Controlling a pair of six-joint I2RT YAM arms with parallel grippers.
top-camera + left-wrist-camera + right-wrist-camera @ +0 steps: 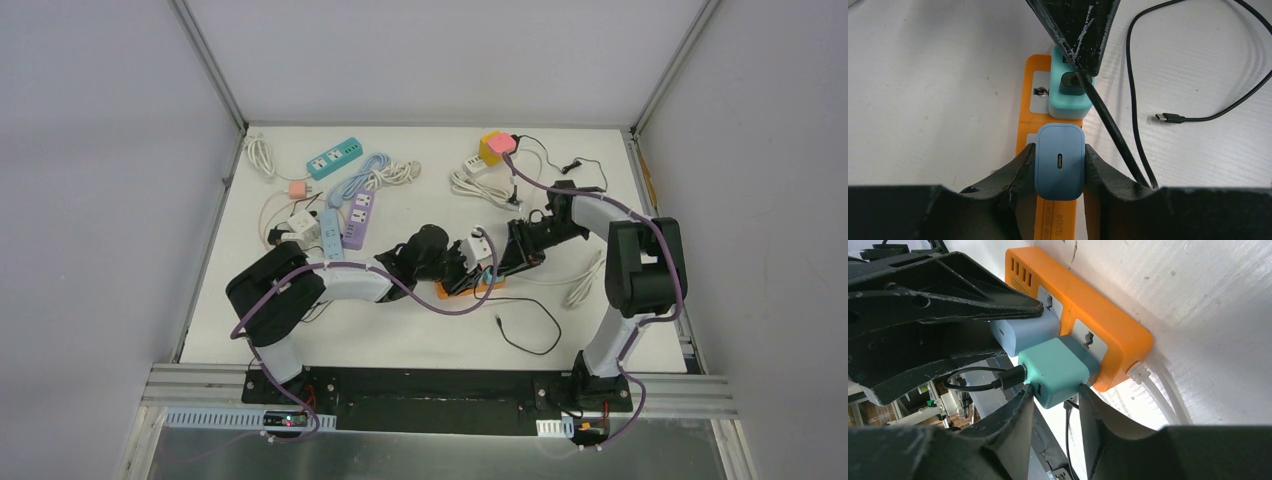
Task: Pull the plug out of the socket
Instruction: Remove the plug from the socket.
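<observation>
An orange power strip [470, 288] [1028, 85] [1108, 325] lies at the table's middle. Two chargers are plugged into it. My left gripper [462, 262] [1059, 156] is shut on the blue charger [1059, 160] [1025, 332], one finger on each side. The teal charger [1068, 102] [1055, 371] sits beside it with a black USB cable [983, 382] in its port. My right gripper [500, 258] [1054, 389] pinches the teal charger's lower end between its fingertips. Both plugs still sit against the strip.
The black cable's loose end [1168, 118] lies on the table to the right [530, 330]. The strip's white cord [585, 280] runs right. Teal [334, 159], purple [359, 220] and light blue [331, 235] strips, a yellow-pink cube [496, 146] and coiled white cables [480, 185] lie behind.
</observation>
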